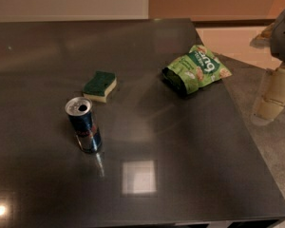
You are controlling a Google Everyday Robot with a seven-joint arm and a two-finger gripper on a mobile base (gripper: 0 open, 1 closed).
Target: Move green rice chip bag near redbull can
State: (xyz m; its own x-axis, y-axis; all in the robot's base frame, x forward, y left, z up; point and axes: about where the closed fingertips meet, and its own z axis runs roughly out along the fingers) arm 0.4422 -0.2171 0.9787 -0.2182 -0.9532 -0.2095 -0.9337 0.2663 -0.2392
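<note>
Untouched: green rice chip bag (195, 69) at the bench's (180, 141) right edge
Our gripper (274, 95) hangs beyond that edge, presumably to reach it; it is open and empty. The redbull can (84, 125) stands well apart.

White lettering on green rice chip bag (197, 70), upper right: unreadable. Redbull can (84, 125): red mark only. Gripper (271, 101) at right edge.

Yellow sponge (100, 86) with dark-green scouring top, lying flat left of centre on a dark grey, glossy table (194, 175). Speckled grey floor (281, 151) borders the table's right edge.
</note>
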